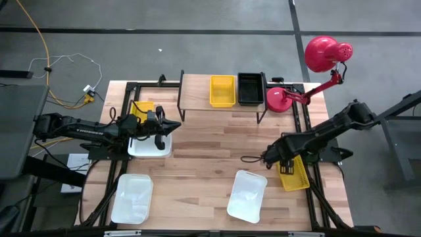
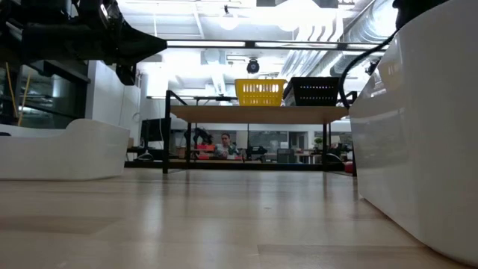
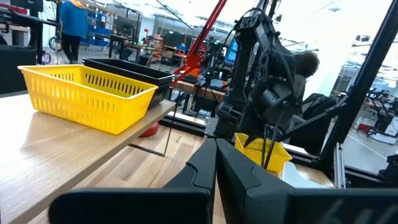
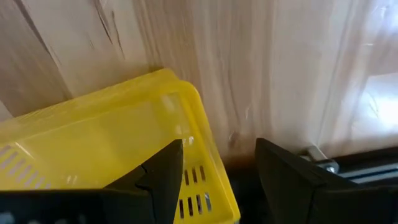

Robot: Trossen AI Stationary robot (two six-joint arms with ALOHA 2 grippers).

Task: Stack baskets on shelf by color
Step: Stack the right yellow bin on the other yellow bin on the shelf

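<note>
So from overhead, the shelf [image 1: 197,84] sits up at 12 o'clock on the table [image 1: 210,148], with a yellow basket [image 1: 222,90] and a black basket [image 1: 250,88] side by side on its right half, touching or nearly so. The red lamp [image 1: 309,66] is just off the shelf's right end, around 1 o'clock. The left gripper [image 1: 172,126] is at about 9 o'clock, jaws pinched fully together with nothing between them, hanging over the edge of a white basket [image 1: 150,146]; there's another yellow basket [image 1: 143,108] tucked behind that arm at 10 o'clock. The right gripper [image 4: 219,171] is at roughly 4 o'clock, jaws partly open, straddling the short end wall of a third yellow basket [image 1: 294,172] that sits tilted at the table's right edge. One finger is inside the basket and one outside, and they don't look clamped on the wall. Two more white baskets are along the near edge, one at 7 o'clock [image 1: 132,198] and one at 5 o'clock [image 1: 247,195], well apart from each other.
</note>
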